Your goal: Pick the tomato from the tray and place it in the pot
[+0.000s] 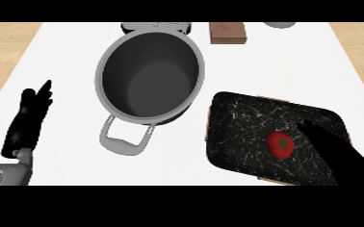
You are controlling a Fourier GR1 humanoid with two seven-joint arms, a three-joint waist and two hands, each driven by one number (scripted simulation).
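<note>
A red tomato with a green stem lies on the dark speckled tray at the lower right. My right hand comes in over the tray's right part, its fingers straight and pointing up-left, the tips just right of the tomato and not closed round it. A grey pot with a dark inside stands left of the tray, one handle toward me. My left hand rests open at the left edge, fingers up.
A brown block lies at the back beyond the pot. A pale round object shows at the top right edge. The white counter has light wood strips at both far sides.
</note>
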